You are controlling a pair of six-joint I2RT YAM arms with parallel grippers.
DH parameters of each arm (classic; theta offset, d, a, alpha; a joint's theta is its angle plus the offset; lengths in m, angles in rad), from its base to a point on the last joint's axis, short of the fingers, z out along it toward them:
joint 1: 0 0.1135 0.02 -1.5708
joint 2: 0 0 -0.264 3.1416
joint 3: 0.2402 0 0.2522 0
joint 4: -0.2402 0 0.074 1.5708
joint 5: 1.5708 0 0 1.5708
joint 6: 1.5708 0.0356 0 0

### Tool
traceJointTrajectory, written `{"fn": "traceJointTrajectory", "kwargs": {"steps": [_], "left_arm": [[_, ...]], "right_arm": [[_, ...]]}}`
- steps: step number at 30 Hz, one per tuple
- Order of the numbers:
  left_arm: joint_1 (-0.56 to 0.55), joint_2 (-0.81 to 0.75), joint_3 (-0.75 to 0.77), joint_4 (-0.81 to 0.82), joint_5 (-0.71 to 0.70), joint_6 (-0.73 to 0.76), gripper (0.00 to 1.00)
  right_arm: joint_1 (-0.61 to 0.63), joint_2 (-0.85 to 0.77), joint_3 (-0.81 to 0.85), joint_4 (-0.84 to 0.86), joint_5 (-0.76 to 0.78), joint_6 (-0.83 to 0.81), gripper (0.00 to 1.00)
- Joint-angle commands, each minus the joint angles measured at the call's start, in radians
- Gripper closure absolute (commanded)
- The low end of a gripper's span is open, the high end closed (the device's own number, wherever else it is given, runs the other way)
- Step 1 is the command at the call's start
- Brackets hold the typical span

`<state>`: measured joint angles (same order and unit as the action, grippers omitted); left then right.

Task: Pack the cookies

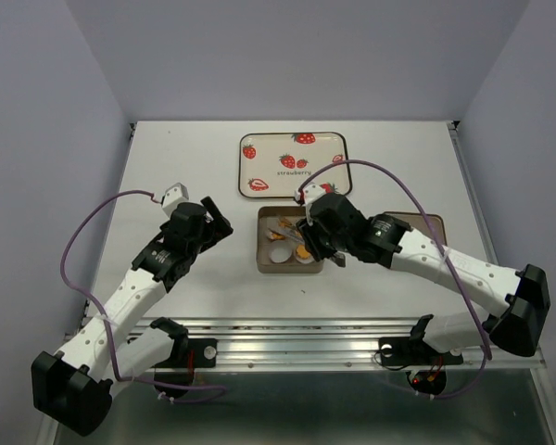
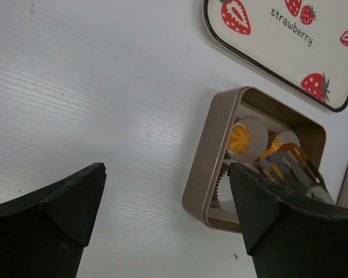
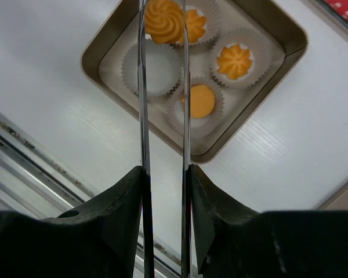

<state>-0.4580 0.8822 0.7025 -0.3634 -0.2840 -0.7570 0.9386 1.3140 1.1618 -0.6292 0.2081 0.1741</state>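
A tan square tin point(image 3: 278, 61) holds four white paper cups. Three cups each hold an orange cookie, one of them point(image 3: 235, 61) at the right, and one cup point(image 3: 156, 69) is empty. My right gripper point(image 3: 164, 174) is shut on metal tongs point(image 3: 142, 116). The tongs pinch a fourth swirled cookie point(image 3: 161, 20) above the tin. In the top view the right gripper point(image 1: 315, 236) hangs over the tin point(image 1: 262, 243). My left gripper point(image 2: 168, 197) is open and empty, just left of the tin point(image 2: 211, 168), where a cookie point(image 2: 239, 139) and the tongs point(image 2: 287, 168) show.
A cream tray with printed strawberries point(image 1: 295, 164) lies behind the tin and also shows in the left wrist view point(image 2: 278, 52). A tan lid point(image 1: 428, 222) lies to the right under my right arm. A metal rail point(image 1: 296, 334) runs along the table's near edge.
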Motion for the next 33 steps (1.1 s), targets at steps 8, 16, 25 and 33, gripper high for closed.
{"fn": "traceJointTrajectory", "kwargs": {"steps": [8, 16, 25, 33], "left_arm": [[-0.004, -0.012, -0.006, 0.024, 0.002, 0.007, 0.01], [-0.004, -0.005, -0.009, 0.026, -0.006, 0.004, 0.01], [-0.002, 0.006, -0.005, 0.024, -0.015, 0.005, 0.01], [-0.004, -0.002, -0.012, 0.024, -0.018, -0.001, 0.01]], "right_arm": [[0.127, 0.014, 0.004, -0.125, 0.065, 0.07, 0.59], [0.137, 0.031, 0.0, -0.141, 0.093, 0.071, 0.59], [0.137, 0.068, 0.007, -0.109, 0.054, 0.041, 0.59], [0.137, 0.091, 0.01, -0.09, 0.05, 0.022, 0.59]]}}
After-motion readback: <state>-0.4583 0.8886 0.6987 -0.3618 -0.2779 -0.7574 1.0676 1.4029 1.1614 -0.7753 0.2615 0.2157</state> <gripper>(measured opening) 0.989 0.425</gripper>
